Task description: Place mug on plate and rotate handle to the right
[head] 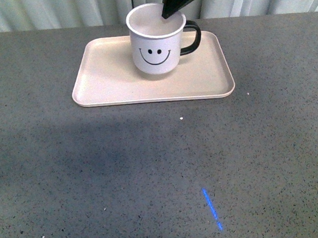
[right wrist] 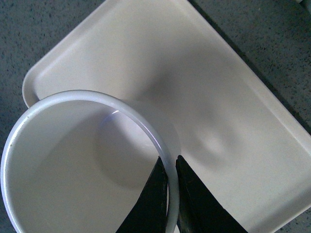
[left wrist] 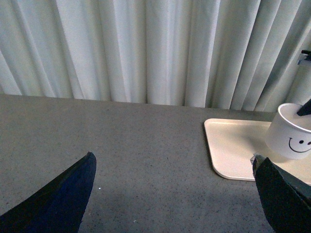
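The white mug (head: pixel 155 49) with a black smiley face stands on the pale pink plate (head: pixel 105 82) at the table's far middle. Its black handle (head: pixel 192 39) points right. My right gripper (head: pixel 171 11) comes down from above and is shut on the mug's far rim, one finger inside and one outside. In the right wrist view the black fingers (right wrist: pixel 192 199) pinch the white rim (right wrist: pixel 97 99) over the plate (right wrist: pixel 160 53). My left gripper (left wrist: pixel 172 177) is open and empty over bare table, left of the plate (left wrist: pixel 231 145) and the mug (left wrist: pixel 290 133).
A grey speckled table (head: pixel 152 170) fills the front view. A short blue mark (head: pixel 211 208) lies near its front. Pale curtains (left wrist: pixel 146 48) hang behind the table's far edge.
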You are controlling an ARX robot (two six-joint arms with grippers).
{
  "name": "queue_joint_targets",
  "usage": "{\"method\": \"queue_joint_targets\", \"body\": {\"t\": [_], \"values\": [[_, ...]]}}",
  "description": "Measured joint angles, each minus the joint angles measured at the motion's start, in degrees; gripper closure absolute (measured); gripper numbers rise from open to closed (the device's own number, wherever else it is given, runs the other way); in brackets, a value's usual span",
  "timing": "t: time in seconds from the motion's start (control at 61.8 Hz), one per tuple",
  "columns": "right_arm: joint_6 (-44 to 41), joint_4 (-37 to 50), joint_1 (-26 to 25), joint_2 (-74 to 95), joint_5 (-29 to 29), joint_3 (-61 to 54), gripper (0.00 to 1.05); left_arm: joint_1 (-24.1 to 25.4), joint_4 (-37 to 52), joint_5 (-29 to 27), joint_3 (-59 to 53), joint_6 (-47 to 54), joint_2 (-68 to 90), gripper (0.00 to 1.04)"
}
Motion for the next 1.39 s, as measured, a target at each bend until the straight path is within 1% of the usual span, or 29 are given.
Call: {"method": "queue_joint_targets", "body": {"t": [0.211, 0.453, 0.632, 0.664, 0.713, 0.745, 0.891, 0.907, 0.972, 0.988, 1.069, 1.117, 1.166, 1.215, 1.231, 1.247, 1.263, 1.296, 1.312, 1.328, 1.344, 1.36, 1.377, 1.393], "values": [[-3.23, 0.63, -0.83, 1.03, -0.85, -0.94, 1.03, 0.00, 0.00, 0.00, 0.00, 0.00, 0.00, 0.09], [-4.28, 2.16, -0.22, 1.03, -0.83, -4.74, 1.03, 0.00, 0.00, 0.00, 0.00, 0.00, 0.00, 0.09], [-4.61, 2.49, -0.11, 1.03, -0.59, -5.29, 1.03, 0.00, 0.00, 0.00, 0.00, 0.00, 0.00, 0.09], [-4.74, 2.43, -0.11, 1.03, -0.55, -5.29, 1.00, 0.00, 0.00, 0.00, 0.00, 0.00, 0.00, 0.09], [-4.74, 2.34, -0.11, 1.14, -0.46, -5.25, 0.91, 0.00, 0.00, 0.00, 0.00, 0.00, 0.00, 0.09], [-4.74, 2.10, -0.11, 1.22, -0.46, -5.03, 0.87, 0.00, 0.00, 0.00, 0.00, 0.00, 0.00, 0.09], [-4.68, -0.57, -0.20, 2.54, -1.44, 0.76, 0.54, 0.00, 0.00, 0.00, 0.00, 0.02, 0.00, 0.09], [-4.68, -0.59, -0.22, 2.54, -2.01, 1.73, 0.49, 0.00, 0.00, 0.00, 0.00, 0.02, 0.00, 0.09], [-4.70, 0.44, -0.44, 1.36, -3.06, 2.93, 0.34, 0.00, 0.00, 0.00, 0.00, 0.00, 0.00, 0.09], [-4.79, 2.16, -0.55, 0.07, -3.10, 1.88, 0.29, 0.00, 0.00, 0.00, 0.00, 0.00, -0.02, 0.09], [-4.66, 8.41, -1.07, -4.87, -5.53, -4.09, 0.17, 0.00, 0.00, 0.00, 0.00, 0.00, 0.00, 0.09], [-4.22, 13.60, -1.60, -9.99, -7.98, -10.62, 0.09, 0.00, 0.00, 0.00, 0.00, 0.02, 0.00, 0.09], [-3.96, 17.11, -2.03, -14.80, -8.98, -16.06, 0.08, 0.00, 0.00, 0.00, 0.00, 0.02, 0.00, 0.09], [-3.85, 17.79, -2.25, -17.44, -9.20, -18.27, 0.10, 0.00, 0.00, 0.00, 0.00, 0.00, 0.00, 0.09], [-1.97, 20.68, -2.25, -19.74, -6.99, -20.50, 0.11, 0.00, 0.00, 0.00, 0.00, 0.02, 0.00, 0.09], [-0.35, 27.10, -1.99, -21.90, -2.36, -24.39, 0.14, 0.00, 0.00, 0.00, 0.00, 0.00, 0.00, 0.09], [0.90, 30.32, -1.84, -22.99, 0.24, -26.29, 0.16, 0.00, 0.00, 0.00, 0.00, 0.00, 0.00, 0.09], [6.47, 43.87, -1.53, -27.34, 10.88, -34.73, 0.23, 0.00, 0.00, 0.09, 0.00, 0.02, -0.02, 0.09], [7.96, 47.28, -1.51, -28.39, 13.00, -37.00, 0.24, 0.00, 0.00, 0.07, 0.00, 0.02, 0.00, 0.09], [11.58, 54.03, -1.49, -30.45, 16.65, -41.72, 0.28, 0.00, 0.00, 0.04, 0.00, 0.02, -0.02, 0.09], [12.87, 57.18, -1.49, -31.39, 18.29, -44.00, 0.30, 0.00, 0.00, 0.02, 0.00, 0.02, -0.02, 0.09], [14.91, 64.04, -1.53, -33.27, 21.46, -48.74, 0.33, 0.00, 0.00, 0.02, 0.00, 0.02, 0.00, 0.09], [16.76, 67.38, -1.57, -34.14, 22.88, -51.04, 0.35, 0.00, 0.00, 0.00, 0.00, 0.02, 0.00, 0.09], [18.38, 73.29, -1.70, -35.76, 24.83, -55.49, 0.38, 0.00, 0.00, 0.00, 0.00, 0.02, -0.02, 0.09]]}}
